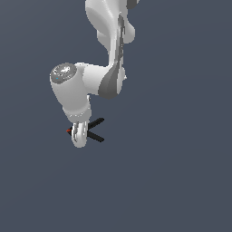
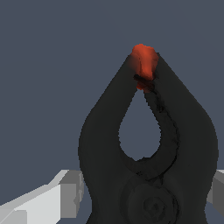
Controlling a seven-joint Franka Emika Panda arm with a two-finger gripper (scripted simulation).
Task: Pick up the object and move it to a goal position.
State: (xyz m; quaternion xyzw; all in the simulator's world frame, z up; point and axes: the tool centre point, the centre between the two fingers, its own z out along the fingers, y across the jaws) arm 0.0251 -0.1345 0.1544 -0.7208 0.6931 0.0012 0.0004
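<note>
Spring clamp sits right between my fingers; its pivot body fills the gap in the wrist view, with one pale finger on one flank and the other finger's edge just showing on the opposite flank. Both appear to press or nearly press the black body, though I cannot tell for certain that contact is firm. I judge the fingers drawn in around the clamp rather than spread wide.

In the exterior view my gripper hangs straight down over the clamp. Its two handles splay out toward 2 and 4 o'clock from my fingertips; the red tip pokes out at 9 o'clock. So the long axis runs 9 to 3, and my fingers straddle it crosswise near the pivot, closer to the tip end.

Ground is a plain grey-blue surface; no shadow or gap tells me whether the clamp rests on it or is already lifted. No goal marker visible. Next move, as I judge it: confirm grip, then carry.
</note>
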